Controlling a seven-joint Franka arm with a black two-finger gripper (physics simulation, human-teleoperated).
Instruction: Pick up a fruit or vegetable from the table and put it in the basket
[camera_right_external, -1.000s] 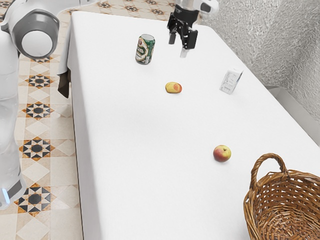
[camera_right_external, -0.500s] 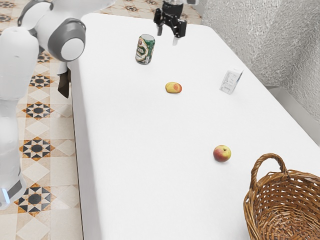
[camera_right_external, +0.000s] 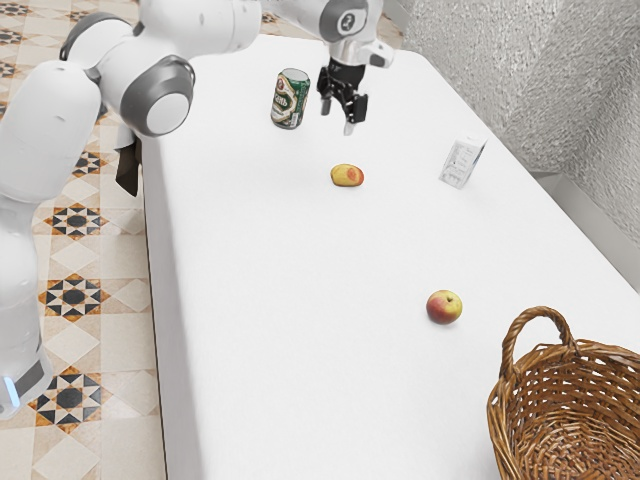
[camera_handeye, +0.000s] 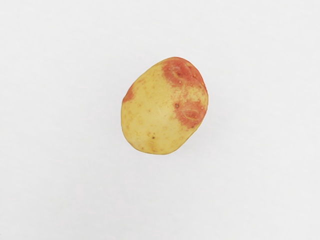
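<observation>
Now the brown woven wicker basket (camera_right_external: 548, 390) is standing nearest, with the round red-and-yellow apple (camera_right_external: 444, 307) lying beyond. Farther off, the oval yellow, red-patched potato (camera_right_external: 347, 175) is resting on the white-covered surface (camera_right_external: 270, 290). The black two-finger tool (camera_right_external: 338, 117) is coming lower towards it, spreading wide, holding nothing, apparently lining up a grasp.

Rough grey wall (camera_right_external: 520, 70); star-patterned tile floor (camera_right_external: 75, 345); white-draped table (camera_right_external: 290, 300).
</observation>
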